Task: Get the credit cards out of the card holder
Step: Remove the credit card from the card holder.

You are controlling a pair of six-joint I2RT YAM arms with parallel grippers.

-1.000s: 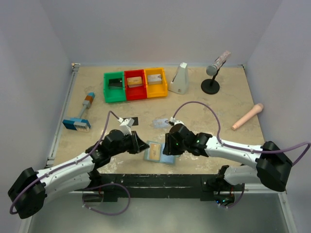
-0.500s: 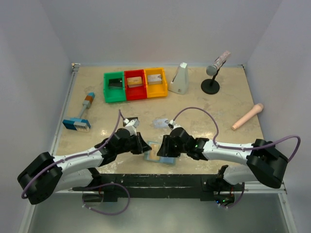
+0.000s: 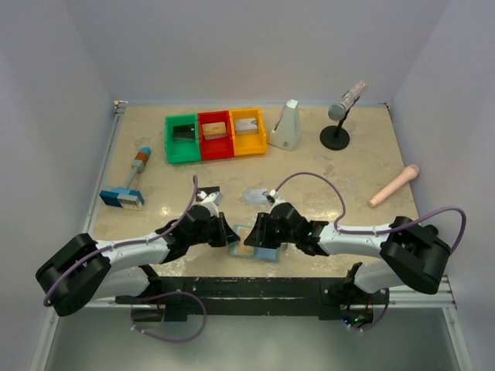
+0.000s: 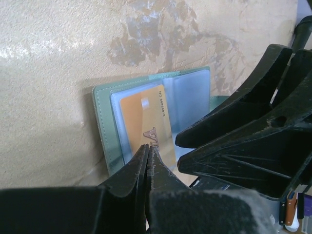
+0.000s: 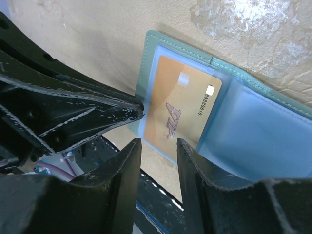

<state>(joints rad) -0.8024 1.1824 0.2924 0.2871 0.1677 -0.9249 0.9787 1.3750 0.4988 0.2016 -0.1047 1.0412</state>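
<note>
On the tabletop [image 3: 348,178] at 6 o'clock lies the open card holder [image 3: 259,253]. The right gripper [image 5: 157,142] holds its jaws spread above it; the left gripper [image 4: 147,146], jaws pressed together, meets its 9 o'clock edge beside the orange-gold credit card [image 5: 180,112]

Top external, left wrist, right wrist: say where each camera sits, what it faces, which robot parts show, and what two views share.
Top external: above and behind the bases, facing down on the table; left arm and right arm show.
Left wrist: on the left arm, facing down past the shut left gripper at the orange-gold card.
Right wrist: on the right arm, past the open right gripper at that card.
Shared: both wrist views show the open card holder.
</note>
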